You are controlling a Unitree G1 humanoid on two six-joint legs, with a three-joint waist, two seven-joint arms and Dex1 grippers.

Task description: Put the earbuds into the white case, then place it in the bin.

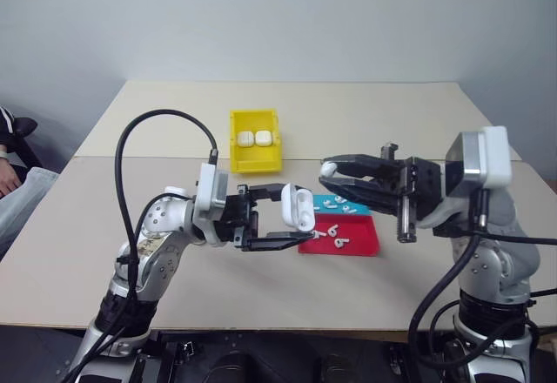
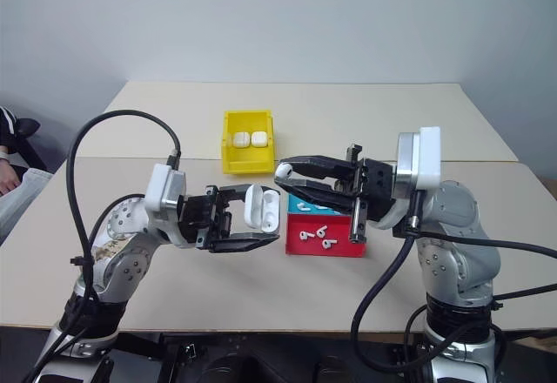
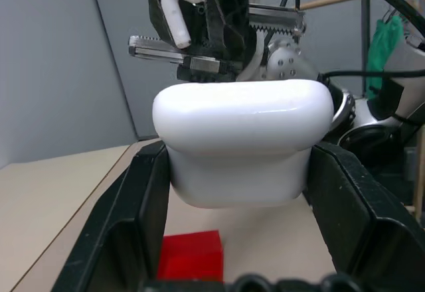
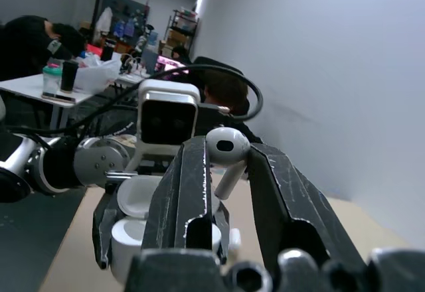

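Case: glossy white case (image 1: pixel 297 208), lid open, clenched in left gripper (image 1: pixel 280 218).
Earbud: one (image 1: pixel 328 170), pinched by right gripper (image 1: pixel 332 180).
Tray: about six earbuds (image 2: pixel 315 236).
Bin (image 1: pixel 255 141): two closed cases (image 1: pixel 252 138).

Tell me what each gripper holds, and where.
Left gripper: open white case, clamped across its body. Right gripper: one earbud, pinched at its head.

Both claws are black-fingered: the left claw (image 1: pixel 277 219) grips a glossy white case (image 1: pixel 298 208), and the right claw (image 1: pixel 329 177) pinches a glossy white earbud (image 1: pixel 328 170) at its tips. Below and between the claws lies a flat tray (image 1: pixel 365 242), red in front and cyan behind, with more white earbuds (image 1: pixel 336 234) on it. Beyond the left claw stands a bright yellow bin (image 1: pixel 254 164) holding two white cases (image 1: pixel 252 138). The tabletop (image 1: pixel 392 113) is plain pale beige, and the wall (image 1: pixel 278 17) behind it pale grey-blue.
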